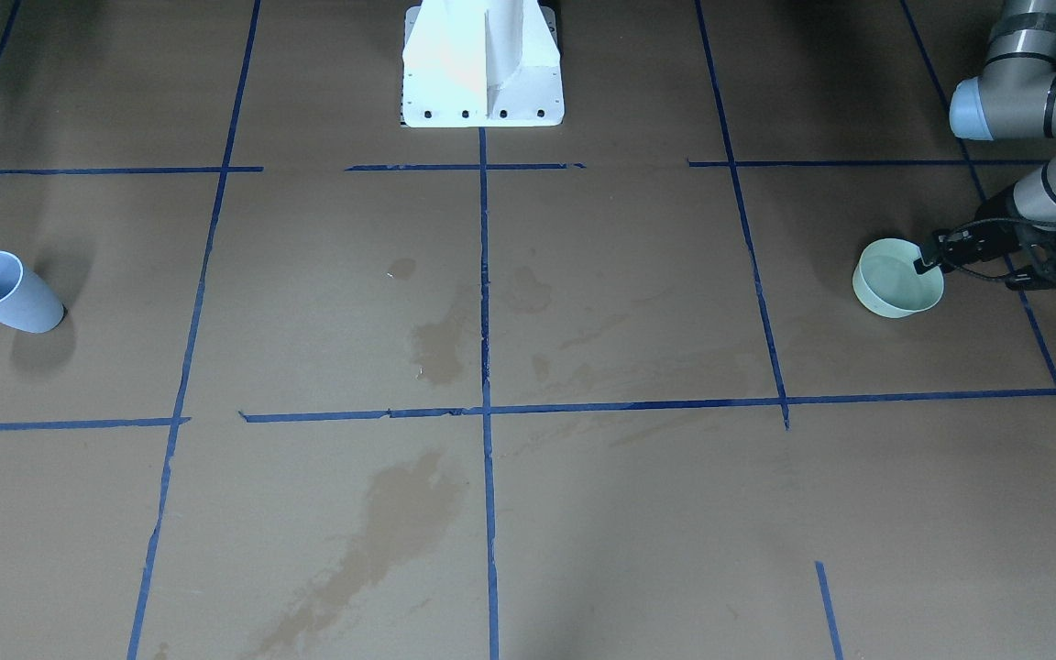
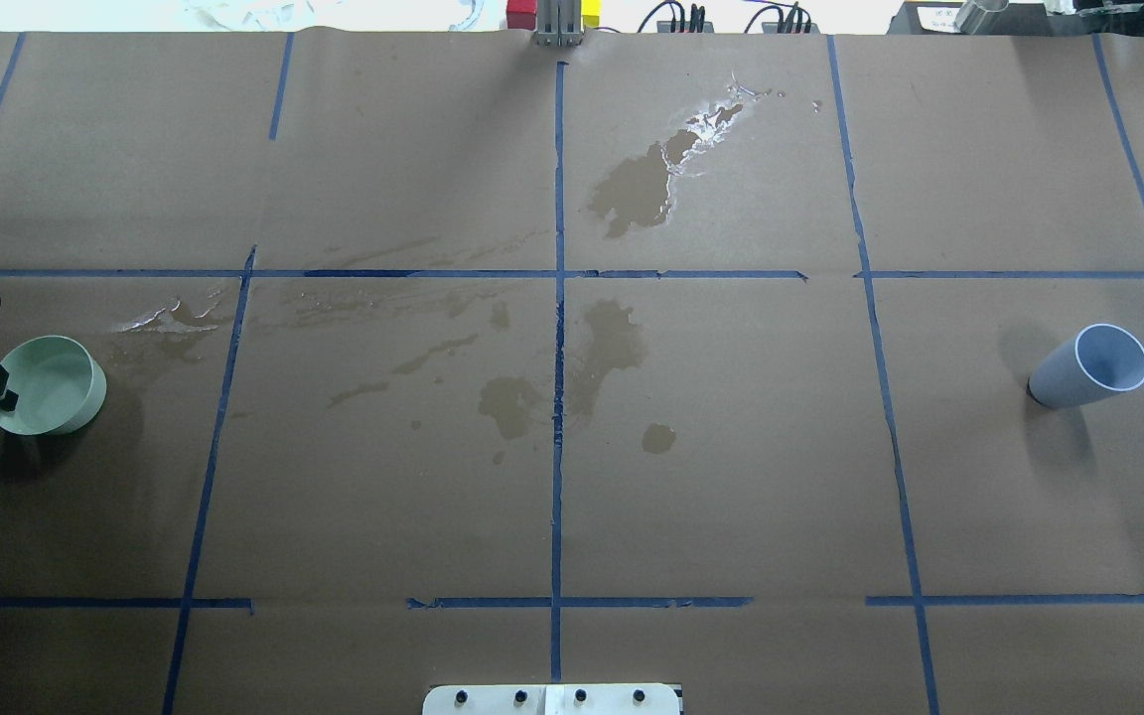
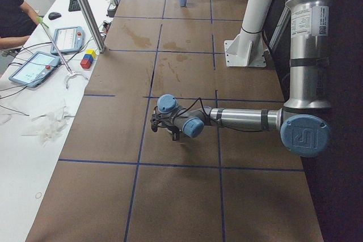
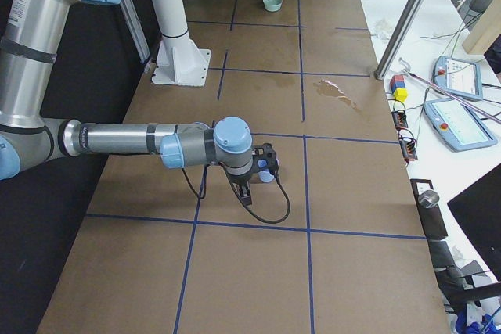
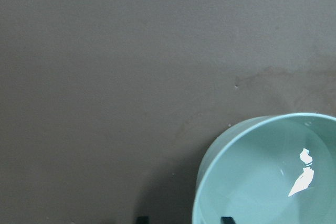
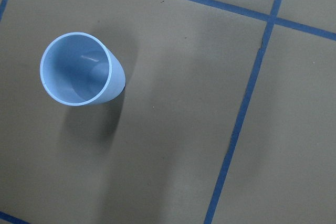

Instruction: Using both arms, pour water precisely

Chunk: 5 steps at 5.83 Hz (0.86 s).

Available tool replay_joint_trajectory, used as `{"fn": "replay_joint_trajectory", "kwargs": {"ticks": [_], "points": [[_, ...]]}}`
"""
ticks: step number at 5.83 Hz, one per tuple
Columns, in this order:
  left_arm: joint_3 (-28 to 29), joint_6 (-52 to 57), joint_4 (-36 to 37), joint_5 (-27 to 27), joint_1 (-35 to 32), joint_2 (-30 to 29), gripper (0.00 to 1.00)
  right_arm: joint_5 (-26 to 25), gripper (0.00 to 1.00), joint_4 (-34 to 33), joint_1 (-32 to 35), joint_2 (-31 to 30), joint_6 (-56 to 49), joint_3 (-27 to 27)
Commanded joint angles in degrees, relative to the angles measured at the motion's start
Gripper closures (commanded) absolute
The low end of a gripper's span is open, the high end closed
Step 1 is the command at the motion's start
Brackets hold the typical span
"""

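At the far left, the left gripper (image 2: 0, 393) reaches in low to the pale green bowl (image 2: 98, 393). Its fingers (image 5: 227, 219) straddle the near rim, one inside and one outside, with a gap on each side of the wall, so nothing is clamped. The water (image 5: 294, 182) lies in the bowl as a faint sheen. From there a broad stretch of brown tabletop (image 2: 383, 497) runs rightward, crossed by blue tape lines (image 2: 559, 397) and blotched with dark wet stains (image 2: 612, 343). Well apart at the right, the blue cup (image 2: 1088, 369) stands upright inside its taped square, off the lines. The right gripper (image 4: 256, 176) hangs near it; its fingers are set wide open.
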Motion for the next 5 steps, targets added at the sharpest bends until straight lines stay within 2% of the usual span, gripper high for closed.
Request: {"fn": "replay_joint_trajectory", "kwargs": {"ticks": [1,2,5], "points": [[0.1,-0.3,0.0,-0.3,0.1,-1.4,0.93,0.2,0.0,0.1,0.0,0.0,-0.1,0.0],[-0.8,-0.5,0.0,-0.5,0.1,-1.6,1.0,1.4,0.0,0.1,0.1,0.0,0.0,0.1],[-8.5,-13.6,0.9,-0.6,2.4,-7.1,1.0,3.7,0.0,0.2,0.1,-0.2,-0.1,0.0]]}}
